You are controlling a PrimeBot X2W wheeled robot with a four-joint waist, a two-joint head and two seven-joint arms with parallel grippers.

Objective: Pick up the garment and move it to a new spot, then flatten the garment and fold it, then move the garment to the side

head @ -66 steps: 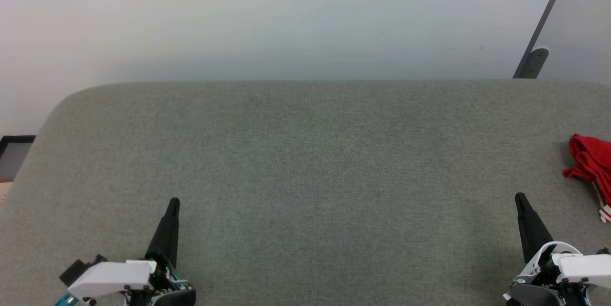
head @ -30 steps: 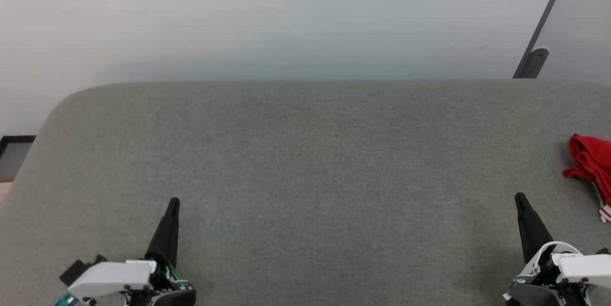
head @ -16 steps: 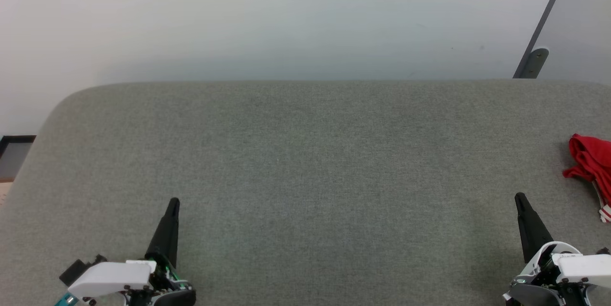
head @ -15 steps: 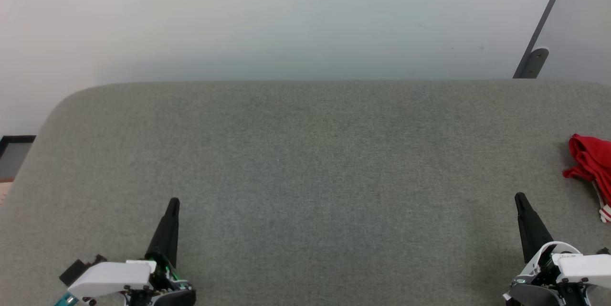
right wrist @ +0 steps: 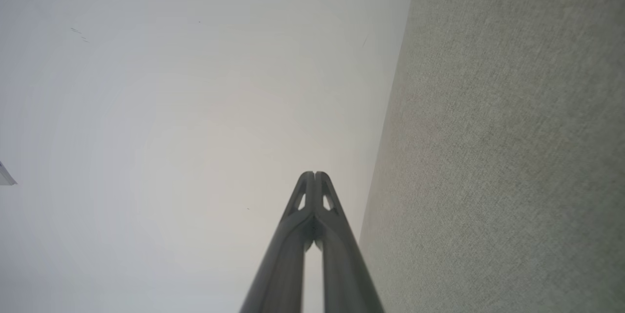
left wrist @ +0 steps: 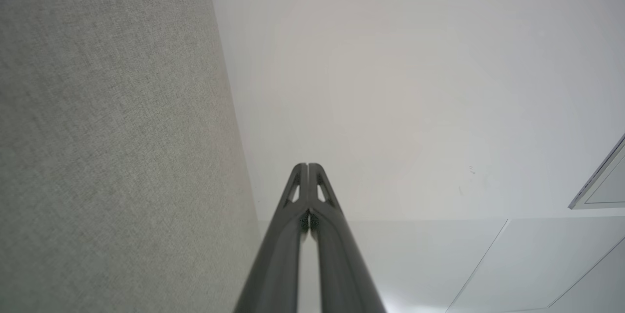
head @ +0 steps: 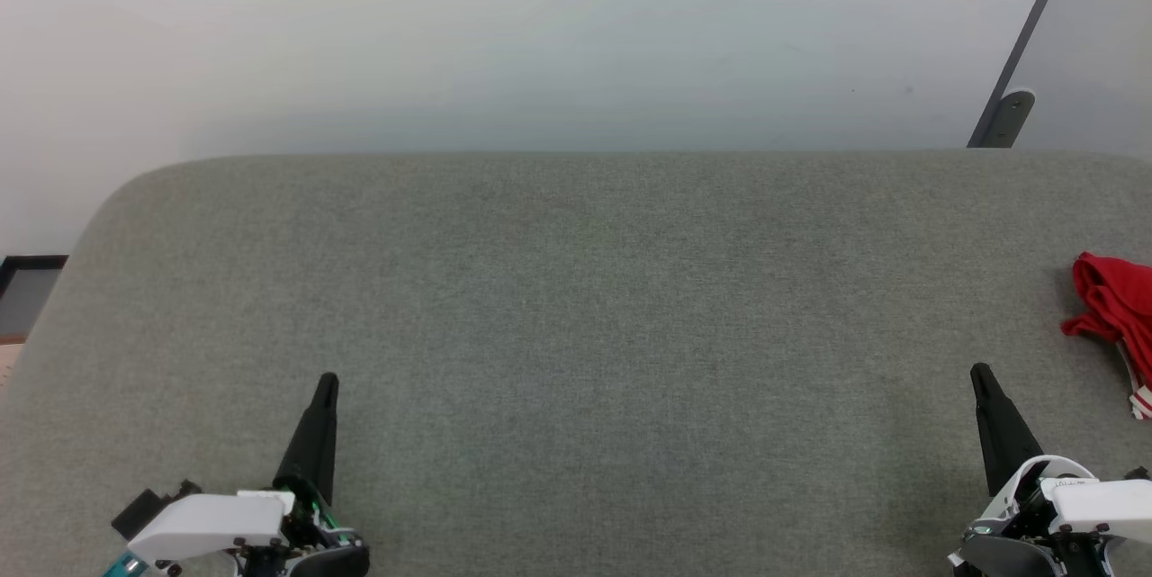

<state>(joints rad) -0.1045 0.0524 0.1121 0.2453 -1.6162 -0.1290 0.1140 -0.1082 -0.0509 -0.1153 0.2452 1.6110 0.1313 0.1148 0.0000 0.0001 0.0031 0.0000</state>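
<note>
A crumpled red garment (head: 1118, 307) with a bit of white-and-red striped trim lies at the far right edge of the grey fabric table (head: 576, 334), partly cut off by the picture's edge. My right gripper (head: 979, 374) rests at the lower right, left of and nearer than the garment, apart from it. Its tips (right wrist: 314, 175) are pressed together with nothing between them. At the lower left my left gripper (head: 328, 382) is also shut and empty, tips (left wrist: 308, 166) touching.
A pale wall (head: 540, 37) rises behind the table's far edge. A grey slanted bar (head: 1017, 73) with a bracket stands at the back right. The table's rounded left corner (head: 108, 199) drops off to a dark floor strip.
</note>
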